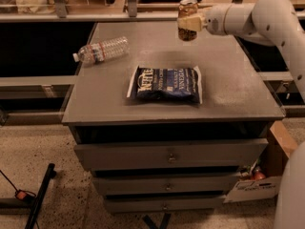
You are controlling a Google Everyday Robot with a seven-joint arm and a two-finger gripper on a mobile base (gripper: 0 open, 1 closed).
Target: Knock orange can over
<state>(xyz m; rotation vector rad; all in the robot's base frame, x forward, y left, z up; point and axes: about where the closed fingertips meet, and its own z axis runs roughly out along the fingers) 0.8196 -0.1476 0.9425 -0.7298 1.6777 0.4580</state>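
The orange can is held upright above the back of the grey table top, right of centre, with its silver top showing. My gripper reaches in from the right on the white arm. It is closed around the can's middle, and one beige finger crosses the can's front. The can looks held slightly above the table surface.
A dark blue chip bag lies flat in the middle of the table. A clear plastic water bottle lies on its side at the left rear. Drawers are below the top. A railing runs behind the table.
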